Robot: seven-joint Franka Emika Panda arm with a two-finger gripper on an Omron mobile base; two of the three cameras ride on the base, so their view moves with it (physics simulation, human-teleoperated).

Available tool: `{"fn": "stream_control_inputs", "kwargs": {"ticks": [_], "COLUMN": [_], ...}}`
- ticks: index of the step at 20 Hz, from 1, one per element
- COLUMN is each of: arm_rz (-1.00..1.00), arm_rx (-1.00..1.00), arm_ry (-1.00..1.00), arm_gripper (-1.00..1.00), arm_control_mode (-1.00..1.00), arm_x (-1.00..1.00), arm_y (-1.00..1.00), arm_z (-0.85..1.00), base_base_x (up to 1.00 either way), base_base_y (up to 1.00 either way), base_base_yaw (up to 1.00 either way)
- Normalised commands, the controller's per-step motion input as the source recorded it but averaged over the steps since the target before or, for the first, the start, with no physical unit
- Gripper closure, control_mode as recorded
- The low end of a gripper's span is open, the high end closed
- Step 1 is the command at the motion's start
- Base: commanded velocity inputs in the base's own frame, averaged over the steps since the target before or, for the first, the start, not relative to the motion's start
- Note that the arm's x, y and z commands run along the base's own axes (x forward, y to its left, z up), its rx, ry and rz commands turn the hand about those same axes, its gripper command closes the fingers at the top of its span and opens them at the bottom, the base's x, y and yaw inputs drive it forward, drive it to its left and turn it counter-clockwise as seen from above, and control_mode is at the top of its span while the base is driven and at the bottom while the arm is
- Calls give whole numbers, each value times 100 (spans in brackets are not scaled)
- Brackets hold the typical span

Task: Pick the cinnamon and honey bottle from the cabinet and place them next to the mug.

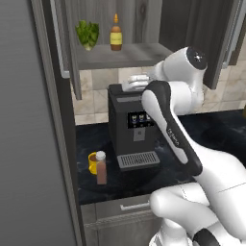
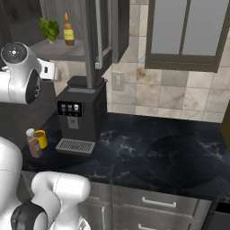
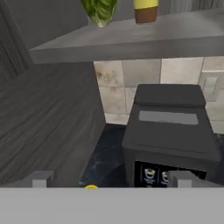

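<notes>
Cinnamon already stands beside the mug; with your gripper spread apart and empty, raise squarely toward the honey bottle on the cabinet shelf.

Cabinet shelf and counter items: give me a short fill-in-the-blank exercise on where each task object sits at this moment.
1. The honey bottle stands on the shelf of the cabinet beside a leafy ____ vegetable.
2. The cinnamon stands on the counter right next to the ____.
3. Both of those stand to the left of the black ____ machine.
4. The gripper's jaws are ____, holding nothing.

Missing words: green; mug; coffee; open
</notes>
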Motion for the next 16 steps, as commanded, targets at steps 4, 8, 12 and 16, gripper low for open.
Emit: {"fn": "stream_control_inputs", "kwargs": {"ticks": [4,8,12,16], "arm_rz": [-11,-16,-4,0], "arm_rx": [0,0,0,0], "arm_ry": [0,-1,0,0], "arm_gripper": [-100,-100,-100,-100], "arm_control_mode": [-100,-100,-100,-100], "arm_x": [0,0,8,28], "arm_y": [-56,-48,-4,0], "arm_z": [45,64,60,33], "base_base_x": [0,0,0,0], "base_base_y": [0,0,0,0], "base_base_yaw": [0,0,0,0]}}
